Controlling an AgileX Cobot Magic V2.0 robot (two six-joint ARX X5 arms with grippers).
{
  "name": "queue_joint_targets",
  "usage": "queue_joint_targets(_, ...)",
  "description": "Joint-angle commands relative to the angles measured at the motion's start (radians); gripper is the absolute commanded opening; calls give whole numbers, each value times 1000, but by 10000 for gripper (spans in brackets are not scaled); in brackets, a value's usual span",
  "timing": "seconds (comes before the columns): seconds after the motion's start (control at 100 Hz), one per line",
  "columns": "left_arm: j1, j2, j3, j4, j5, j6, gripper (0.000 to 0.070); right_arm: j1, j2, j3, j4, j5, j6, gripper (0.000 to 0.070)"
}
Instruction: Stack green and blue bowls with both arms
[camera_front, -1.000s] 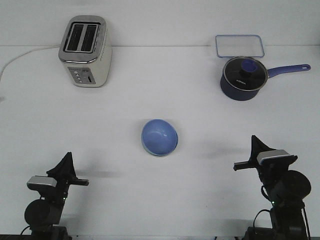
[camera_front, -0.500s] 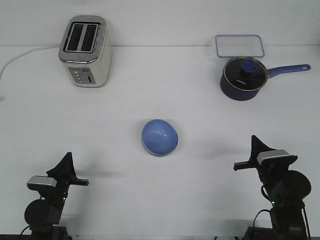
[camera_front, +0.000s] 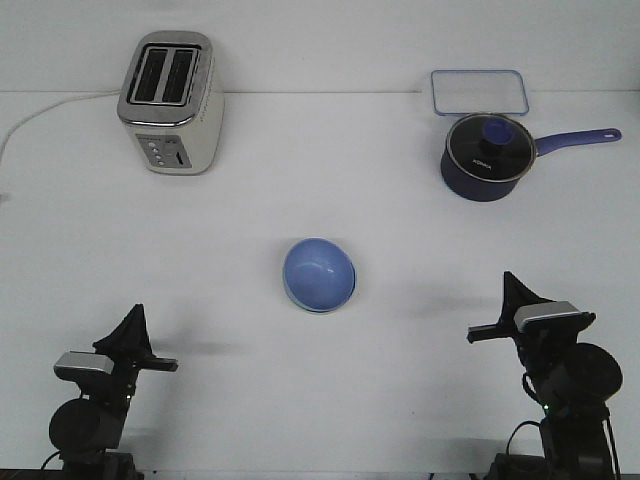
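Note:
The light blue bowl (camera_front: 319, 274) sits in the middle of the white table, opening up. A thin pale rim shows under its lower left edge, so it seems to rest in another bowl. No separate green bowl shows. My left gripper (camera_front: 133, 318) is at the near left and points away over the table, empty and well short of the bowl. My right gripper (camera_front: 510, 282) is at the near right, empty and to the right of the bowl. Each gripper's fingers show as one black point with no gap.
A silver toaster (camera_front: 169, 101) with a white cord stands at the far left. A dark blue saucepan (camera_front: 487, 156) with a glass lid and long handle stands at the far right. A clear rectangular lid or tray (camera_front: 479, 91) lies behind it.

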Motion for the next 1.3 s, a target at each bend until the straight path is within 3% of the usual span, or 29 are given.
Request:
queue_joint_targets(0.0,1,-2,-20,10,-2,8,10,1,-20,1,11,2,5,0)
queue_joint_targets(0.36,1,-2,-20,10,-2,8,11,18,-244,-160,14,6,5,0)
queue_joint_targets(0.64,1,-2,-20,10,-2,8,11,39,-469,-304,12,212,4,0)
queue_joint_targets(0.91,1,-2,-20,10,-2,8,10,84,-464,-319,14,284,3,0)
queue_joint_targets(1.12,1,-2,-19,10,-2,8,10,87,-464,-327,26,286,3,0)
queue_joint_targets(1.29,1,-2,-19,10,-2,8,10,87,-464,-406,179,255,15,0)
